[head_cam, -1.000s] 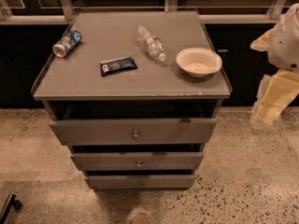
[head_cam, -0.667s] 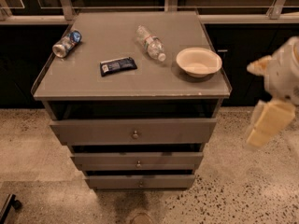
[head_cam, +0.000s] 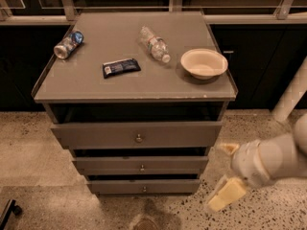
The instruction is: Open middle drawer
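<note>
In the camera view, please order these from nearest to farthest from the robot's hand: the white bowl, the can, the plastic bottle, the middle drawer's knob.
The hand is at the lower right.
1. Middle drawer's knob, just left of the hand.
2. White bowl, on top, right side.
3. Plastic bottle, on top, centre rear.
4. Can, left edge, about midway back.

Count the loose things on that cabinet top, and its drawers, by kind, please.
Drink can: 1
Plastic bottle: 1
Snack bar: 1
Bowl: 1
Drawers: 3, namely top drawer, middle drawer, bottom drawer
Total: 7
The gripper, open, hangs low to the right of the drawers.
</note>
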{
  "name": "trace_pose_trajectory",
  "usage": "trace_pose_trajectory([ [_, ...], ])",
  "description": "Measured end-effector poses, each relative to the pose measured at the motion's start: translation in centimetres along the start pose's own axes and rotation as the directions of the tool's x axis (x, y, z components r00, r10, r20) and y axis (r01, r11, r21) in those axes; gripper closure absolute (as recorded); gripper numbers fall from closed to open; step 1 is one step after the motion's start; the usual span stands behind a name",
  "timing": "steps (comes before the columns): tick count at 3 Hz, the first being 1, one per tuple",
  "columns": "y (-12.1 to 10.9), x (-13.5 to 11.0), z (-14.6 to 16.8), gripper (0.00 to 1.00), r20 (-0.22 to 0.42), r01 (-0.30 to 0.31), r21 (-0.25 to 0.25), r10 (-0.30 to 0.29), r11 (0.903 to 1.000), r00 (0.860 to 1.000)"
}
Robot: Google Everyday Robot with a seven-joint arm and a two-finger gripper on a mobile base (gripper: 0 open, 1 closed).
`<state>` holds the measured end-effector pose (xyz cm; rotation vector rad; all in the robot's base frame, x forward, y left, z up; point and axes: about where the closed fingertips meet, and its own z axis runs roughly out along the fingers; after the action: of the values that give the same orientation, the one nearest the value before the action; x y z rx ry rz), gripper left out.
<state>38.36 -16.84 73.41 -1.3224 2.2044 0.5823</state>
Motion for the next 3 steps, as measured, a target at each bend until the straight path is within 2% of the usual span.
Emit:
trace_pose_trajectory([
  [1,0.5,2.1,8.9,0.00,0.137,-0.054,-0.085,0.065,0.9949,0.988],
  [2,-1.3,3.4,11.9,0.00,0.177,-0.100,-0.075,0.112,0.9922,0.978],
  [3,-1.3,3.4,11.9,0.18,0.176,-0.100,-0.075,0.112,0.9921,0.978],
])
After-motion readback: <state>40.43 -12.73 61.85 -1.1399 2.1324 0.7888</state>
